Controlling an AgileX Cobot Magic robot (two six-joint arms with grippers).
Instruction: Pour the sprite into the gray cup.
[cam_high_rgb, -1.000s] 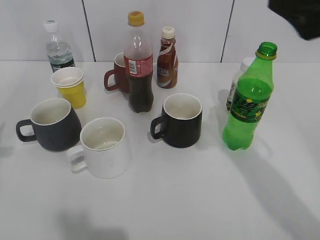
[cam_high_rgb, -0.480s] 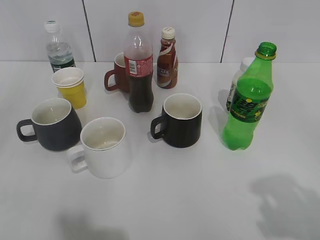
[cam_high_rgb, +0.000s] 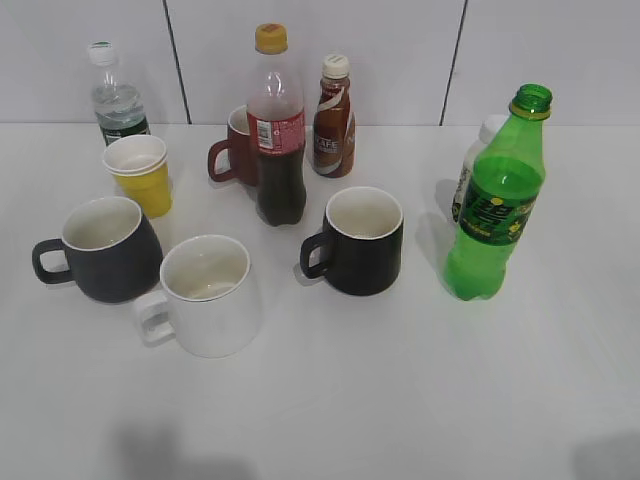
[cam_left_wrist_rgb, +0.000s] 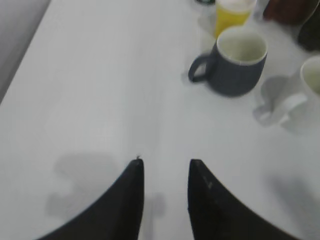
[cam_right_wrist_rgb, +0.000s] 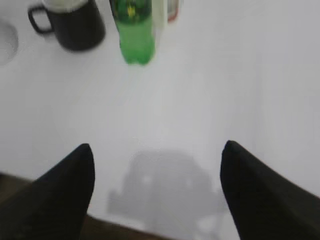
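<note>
Exterior view is showing no arm at all, so I judge that the task is only beginning: the approach to the sprite (cam_high_rgb: 497, 205) is not yet made. The sprite is standing upright and with its cap on, on the right side of the table (cam_high_rgb: 400, 400).

In the right wrist view the right gripper (cam_right_wrist_rgb: 157, 187) is standing wide open and is holding nothing; the sprite (cam_right_wrist_rgb: 132, 30) is well ahead of it and a little to its left, next to the black mug (cam_right_wrist_rgb: 72, 22).

In the left wrist view the left gripper (cam_left_wrist_rgb: 165, 192) is open only a narrow gap and is also empty; the gray cup (cam_left_wrist_rgb: 237, 62) is ahead of it and to its right, upright, its handle pointing toward the gripper's left. The white mug (cam_left_wrist_rgb: 300, 95) is just beside the cup.

The next move, as I judge, is asking the right gripper to travel forward and close around the bottle body, without knocking the black mug.

About writing: the sprite label is showing yellow and dark marks that I cannot read. The brown bottle (cam_high_rgb: 333, 120) seems to be carrying the word "CAFE". The cola bottle (cam_high_rgb: 277, 130) has a red label, too small to read.
</note>
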